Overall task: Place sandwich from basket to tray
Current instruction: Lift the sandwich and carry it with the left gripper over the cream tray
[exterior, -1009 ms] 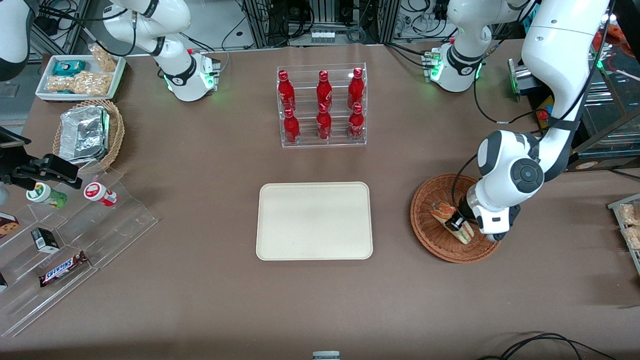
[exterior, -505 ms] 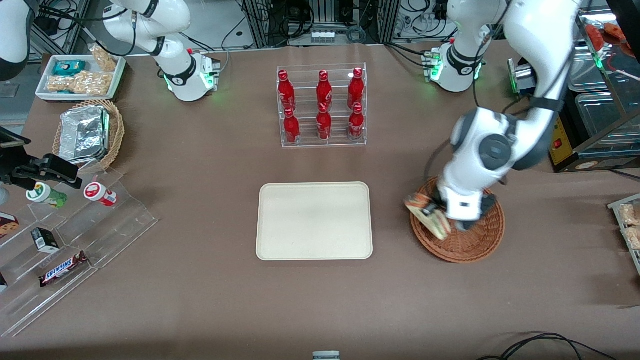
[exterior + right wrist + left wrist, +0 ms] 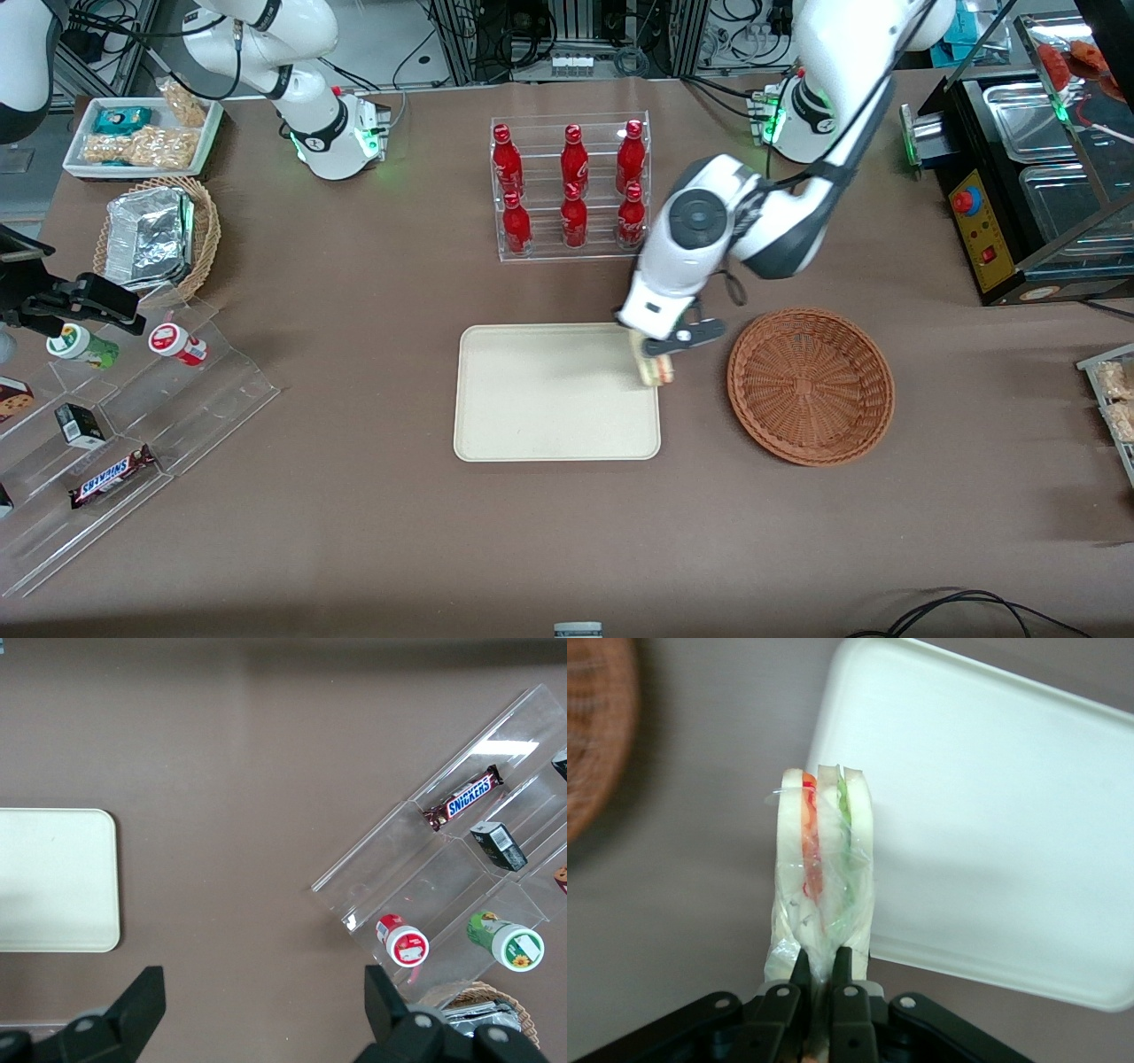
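My left gripper [image 3: 656, 357] is shut on the sandwich [image 3: 655, 370] and holds it in the air over the tray's edge nearest the basket. In the left wrist view the sandwich [image 3: 822, 873] hangs edge-on between the black fingers [image 3: 801, 970], its white bread with red and green layers in clear wrap. The cream tray [image 3: 556, 391] lies flat on the table and shows in the left wrist view [image 3: 992, 824] and the right wrist view [image 3: 53, 879]. The reddish-brown wicker basket [image 3: 810, 385] stands beside the tray, with nothing in it; its rim shows in the left wrist view [image 3: 598, 735].
A clear rack of red bottles [image 3: 570, 188] stands farther from the front camera than the tray. Toward the parked arm's end lie a tan basket of foil packs [image 3: 156, 237], a white snack tray [image 3: 142, 135] and a clear stepped stand [image 3: 124, 425] with snacks.
My gripper lifted the sandwich out of the basket and carried it sideways to the tray's edge. The basket now has nothing in it.
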`<state>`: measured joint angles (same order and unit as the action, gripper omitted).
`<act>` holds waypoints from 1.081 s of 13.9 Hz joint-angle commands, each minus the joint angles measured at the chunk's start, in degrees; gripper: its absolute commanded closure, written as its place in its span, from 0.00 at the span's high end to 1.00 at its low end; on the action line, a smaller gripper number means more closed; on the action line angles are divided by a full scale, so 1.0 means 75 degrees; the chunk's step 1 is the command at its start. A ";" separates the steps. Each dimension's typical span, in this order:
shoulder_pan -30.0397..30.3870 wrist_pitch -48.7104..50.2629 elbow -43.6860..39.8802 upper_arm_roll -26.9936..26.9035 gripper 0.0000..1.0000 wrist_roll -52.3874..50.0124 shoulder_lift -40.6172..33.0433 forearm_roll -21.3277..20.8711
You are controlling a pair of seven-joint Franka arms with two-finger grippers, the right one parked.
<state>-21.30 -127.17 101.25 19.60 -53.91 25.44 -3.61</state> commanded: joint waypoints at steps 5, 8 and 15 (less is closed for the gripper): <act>-0.1261 0.0222 -0.3442 -0.0141 0.24 0.0309 0.2887 -0.0538; -0.1425 0.0222 -0.4111 -0.0153 0.36 0.0297 0.3380 -0.0539; -0.1321 0.1775 -0.4300 -0.0200 1.00 -0.0465 0.2564 -0.0527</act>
<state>-30.88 -120.41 69.35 19.01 -54.91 49.34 -6.89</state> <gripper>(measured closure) 0.256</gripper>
